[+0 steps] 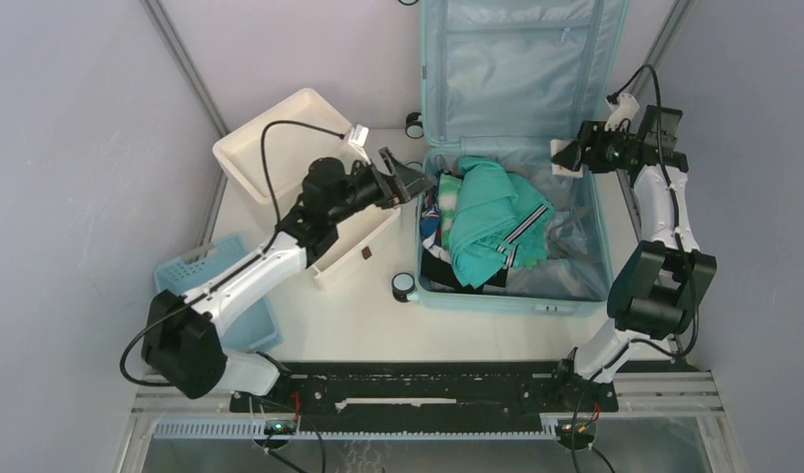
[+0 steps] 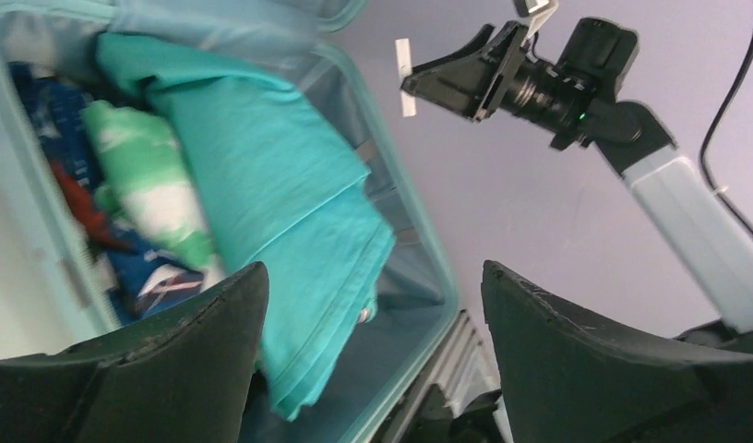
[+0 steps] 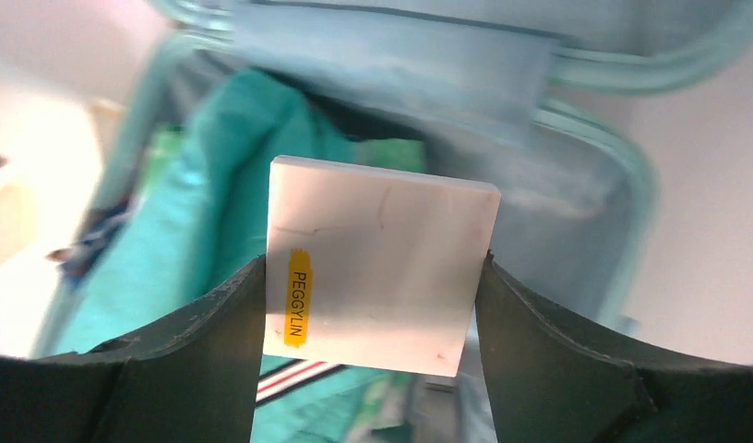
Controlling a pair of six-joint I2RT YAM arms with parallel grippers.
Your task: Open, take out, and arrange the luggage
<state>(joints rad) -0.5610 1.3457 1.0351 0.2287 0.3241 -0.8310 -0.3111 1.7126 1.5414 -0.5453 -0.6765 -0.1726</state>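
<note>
The luggage (image 1: pixel 516 301), a light-blue hard-shell suitcase, lies open on the table with its lid (image 1: pixel 516 69) standing up at the back. Inside it are a folded teal garment (image 1: pixel 487 222) (image 2: pixel 280 175) (image 3: pixel 216 221) and blue, green and white clothes (image 2: pixel 142 185). My left gripper (image 1: pixel 418 182) (image 2: pixel 373 277) hangs open at the case's left rim, nothing between its fingers. My right gripper (image 1: pixel 561 158) (image 3: pixel 371 268) hovers over the case's back right corner, shut on a flat white plate (image 3: pixel 382 258) with a yellow label (image 3: pixel 299 300).
A white drawer unit (image 1: pixel 280 148) stands left of the case, partly under my left arm. A small blue lattice basket (image 1: pixel 206 271) sits at the near left. The case's wheels (image 1: pixel 403 286) stick out on its left side. Grey walls close in on both sides.
</note>
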